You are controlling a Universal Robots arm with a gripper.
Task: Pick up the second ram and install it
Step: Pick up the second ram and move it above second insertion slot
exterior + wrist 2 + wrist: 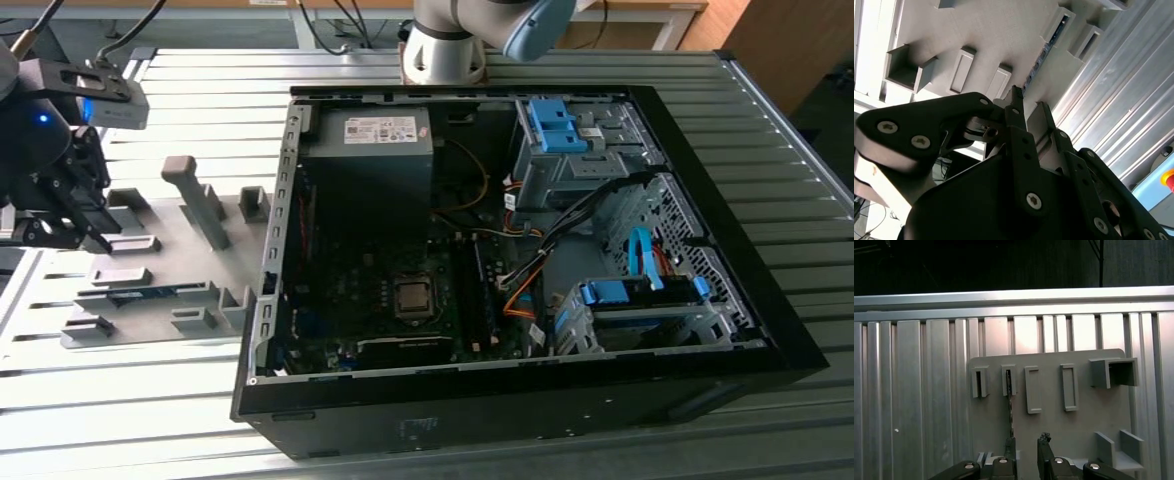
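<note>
Your jaws stand a narrow gap apart and hold nothing; the dark metal fingertips (1010,444) are slim and blunt. The second ram (1009,410), a thin flat stick seen edge-on, has its far end in a slotted grey block. It runs in line with one fingertip, not between the two. You cannot tell whether they touch. Under it lies a matte grey fixture plate (1079,425) with raised rectangular blocks, on the ribbed aluminium worktop (929,390). The open black computer case (747,370) sits just beside the plate
</note>
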